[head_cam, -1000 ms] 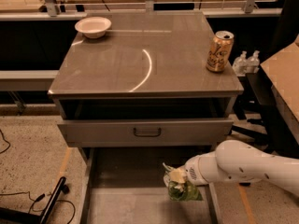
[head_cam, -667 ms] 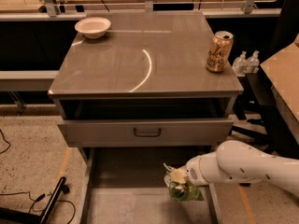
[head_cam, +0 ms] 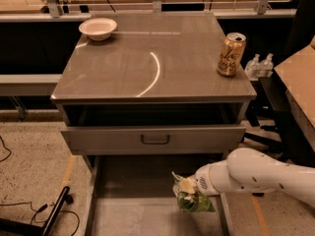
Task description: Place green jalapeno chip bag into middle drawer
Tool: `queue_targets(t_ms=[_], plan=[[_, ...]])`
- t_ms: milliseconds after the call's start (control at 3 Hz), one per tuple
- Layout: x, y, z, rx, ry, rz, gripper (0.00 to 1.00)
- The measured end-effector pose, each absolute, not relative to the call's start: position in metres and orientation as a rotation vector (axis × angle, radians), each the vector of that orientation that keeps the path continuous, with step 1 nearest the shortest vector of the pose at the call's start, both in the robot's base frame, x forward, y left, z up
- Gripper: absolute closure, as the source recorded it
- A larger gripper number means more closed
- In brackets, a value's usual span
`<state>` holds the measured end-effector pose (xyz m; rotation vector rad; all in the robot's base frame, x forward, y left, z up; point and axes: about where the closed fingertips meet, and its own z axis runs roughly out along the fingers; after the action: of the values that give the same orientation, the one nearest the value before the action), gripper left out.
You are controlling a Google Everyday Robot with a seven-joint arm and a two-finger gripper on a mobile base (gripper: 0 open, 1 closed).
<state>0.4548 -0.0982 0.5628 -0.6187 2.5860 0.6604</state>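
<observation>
Little visible has shifted over the last second: arm, bag and drawers sit as they did. Largest is the table, a grey cabinet rising behind and above the pincer. Its middle drawer is pulled out below the pincer, the flat floor stretching away to the left, while the handled drawer stands just above and behind it. The white arm reaches in from the right. At its tip the pincer is opening around the green jalapeno chip bag, which hangs beneath it over the drawer's right side, near the wall. The bag looks light, soft and crinkly, its foil likely slippery and its chips easy to crush, so a gentle pinch on the gathered top edge suits it best. Far above sit the soda can and, to the left, the bowl.
</observation>
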Motion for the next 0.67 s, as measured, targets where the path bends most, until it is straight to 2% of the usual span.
queue_targets(t_ms=[333, 667], plan=[[0.4545, -0.0974, 0.5628, -0.621, 2.586, 0.661, 0.13], [0.4543, -0.0965, 0.5627, -0.624, 2.586, 0.662, 0.00]])
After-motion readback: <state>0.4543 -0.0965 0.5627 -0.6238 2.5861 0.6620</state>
